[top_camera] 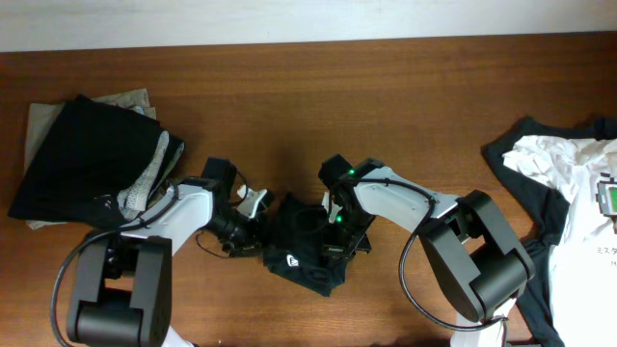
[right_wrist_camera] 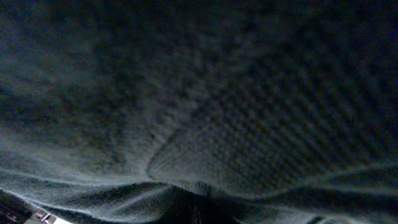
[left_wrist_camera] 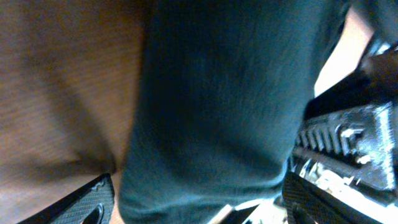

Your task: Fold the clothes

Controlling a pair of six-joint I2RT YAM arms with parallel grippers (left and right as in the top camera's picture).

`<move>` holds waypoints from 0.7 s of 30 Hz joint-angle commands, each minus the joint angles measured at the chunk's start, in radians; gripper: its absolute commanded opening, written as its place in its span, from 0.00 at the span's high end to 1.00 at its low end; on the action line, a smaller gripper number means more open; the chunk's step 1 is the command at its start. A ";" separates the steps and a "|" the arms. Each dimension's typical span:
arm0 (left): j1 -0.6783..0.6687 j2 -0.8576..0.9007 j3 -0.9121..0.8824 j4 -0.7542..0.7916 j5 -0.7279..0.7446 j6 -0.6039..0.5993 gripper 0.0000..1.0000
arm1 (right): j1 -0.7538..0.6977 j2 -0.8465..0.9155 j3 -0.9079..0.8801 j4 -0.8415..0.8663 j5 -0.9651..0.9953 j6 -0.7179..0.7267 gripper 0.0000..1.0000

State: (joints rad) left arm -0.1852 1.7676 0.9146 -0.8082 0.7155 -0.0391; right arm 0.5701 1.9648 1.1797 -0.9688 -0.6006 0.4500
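A small, folded-up black T-shirt with a white logo lies on the table near the front, between my two arms. My left gripper is at the shirt's left edge. In the left wrist view its fingers stand wide apart, with the dark cloth between them. My right gripper is down on the right part of the shirt. The right wrist view is filled with black fabric, and its fingers are hidden.
A stack of folded clothes, black over grey and beige, lies at the left. A loose heap of white and black garments lies at the right edge. The brown wooden table ends at a pale strip at the back.
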 commanded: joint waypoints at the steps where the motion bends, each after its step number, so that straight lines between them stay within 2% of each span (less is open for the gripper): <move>1: 0.037 0.030 0.016 0.091 0.104 -0.073 0.13 | -0.004 0.008 -0.003 0.002 0.010 0.012 0.96; 2: 0.021 0.081 0.016 0.130 0.112 -0.089 0.17 | -0.004 0.008 -0.003 0.004 0.010 0.012 0.96; 4: 0.005 0.188 0.016 0.180 0.207 -0.089 0.39 | -0.004 0.007 -0.003 0.004 0.010 0.012 0.96; 6: 0.007 0.243 0.016 0.219 0.303 -0.088 0.53 | -0.004 0.007 -0.003 0.004 0.010 0.012 0.95; 8: 0.007 0.243 0.017 0.229 0.321 -0.088 0.76 | -0.004 0.007 -0.003 0.004 0.010 0.012 0.95; 9: 0.007 0.243 0.018 0.232 0.321 -0.087 0.91 | -0.005 0.003 -0.001 0.003 0.010 -0.001 0.96; 10: 0.012 0.242 0.027 0.232 0.320 -0.076 0.99 | -0.012 -0.008 0.006 -0.010 0.010 -0.010 0.96; 12: 0.051 0.216 0.096 0.167 0.316 -0.014 1.00 | -0.073 -0.077 0.069 -0.098 0.018 -0.068 0.96; 15: 0.177 0.133 0.353 -0.023 0.219 0.102 1.00 | -0.220 -0.221 0.213 -0.228 0.067 -0.133 0.95; 16: 0.269 0.129 0.503 -0.074 0.219 0.117 1.00 | -0.267 -0.256 0.248 -0.246 0.068 -0.139 0.95; 18: 0.397 0.129 0.633 -0.085 0.220 0.116 0.99 | -0.284 -0.270 0.253 -0.249 0.067 -0.139 0.95; 20: 0.594 0.129 0.750 -0.087 0.219 0.116 1.00 | -0.282 -0.270 0.253 -0.251 0.073 -0.139 0.95; 21: 0.650 0.129 0.765 -0.084 0.211 0.116 1.00 | -0.283 -0.270 0.253 -0.251 0.075 -0.139 0.95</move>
State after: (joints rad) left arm 0.2913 1.9217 1.5932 -0.8974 0.9287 0.0513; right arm 0.2859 1.7042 1.4231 -1.2171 -0.5423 0.3279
